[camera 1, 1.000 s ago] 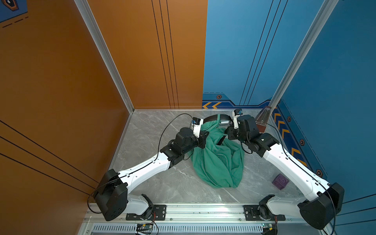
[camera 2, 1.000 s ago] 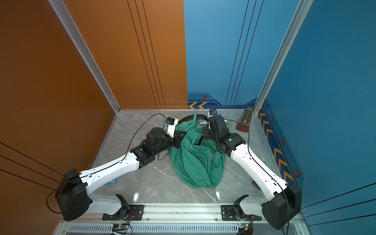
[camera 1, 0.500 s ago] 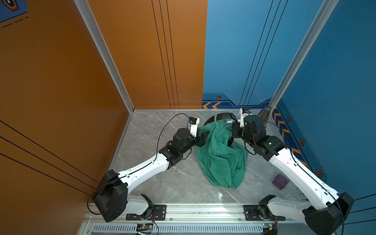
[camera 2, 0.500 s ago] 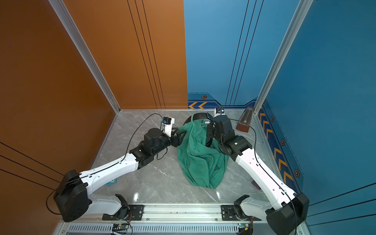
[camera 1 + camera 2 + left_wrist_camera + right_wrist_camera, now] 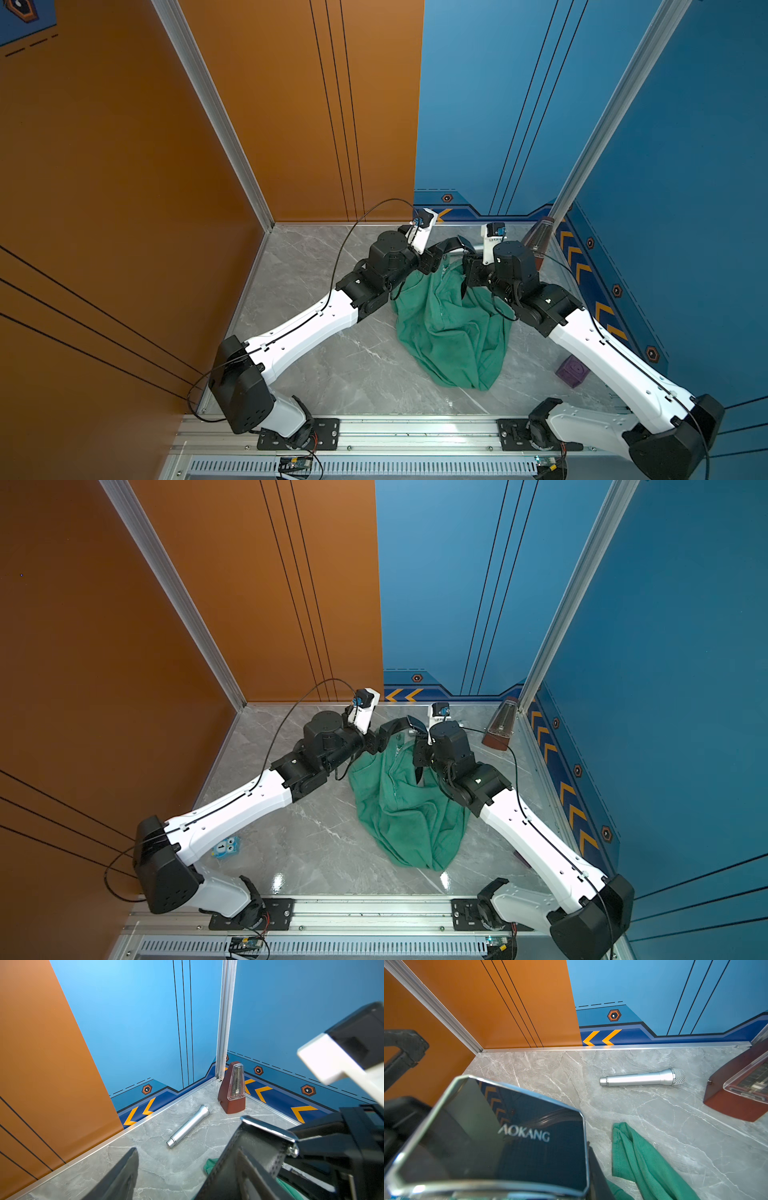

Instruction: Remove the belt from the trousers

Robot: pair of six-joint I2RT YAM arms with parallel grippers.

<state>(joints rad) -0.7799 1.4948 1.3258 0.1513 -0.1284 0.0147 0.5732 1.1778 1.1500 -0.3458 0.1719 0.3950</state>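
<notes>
Left gripper point(image 5: 436, 257) has let go, jaws now apart; right gripper point(image 5: 471, 266) stays clamped on the belt point(image 5: 449, 242) by its buckle, raised at the trousers' point(image 5: 449, 328) 12 o'clock, likely for pulling it free.

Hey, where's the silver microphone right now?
In both wrist views the silver microphone lies flat on the marble tabletop near the far right corner, its head close to the brown metronome, beyond the green trousers.
</notes>
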